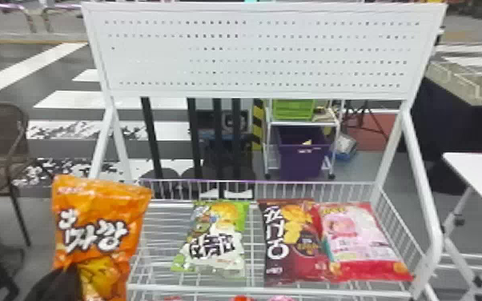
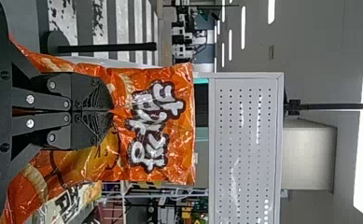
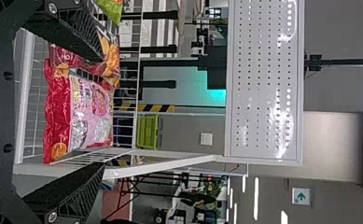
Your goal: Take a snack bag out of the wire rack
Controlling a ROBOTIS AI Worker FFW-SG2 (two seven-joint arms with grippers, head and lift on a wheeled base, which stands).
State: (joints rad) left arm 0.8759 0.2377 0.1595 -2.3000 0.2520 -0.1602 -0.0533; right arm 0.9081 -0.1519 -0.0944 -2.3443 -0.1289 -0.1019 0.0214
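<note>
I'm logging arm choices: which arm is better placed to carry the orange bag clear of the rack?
Left, I'd judge: the left gripper is shut on the orange bag, near the left end of the rack. The right gripper is open, holding nothing.

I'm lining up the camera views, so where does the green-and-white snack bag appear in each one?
Head view: green-and-white bag lies in the wire rack, left of the maroon bag.
Left wrist view: green-and-white bag is partly hidden behind the orange bag.
Right wrist view: a green corner reaches in at the picture's edge.
Shared landmark: white perforated panel.
</note>
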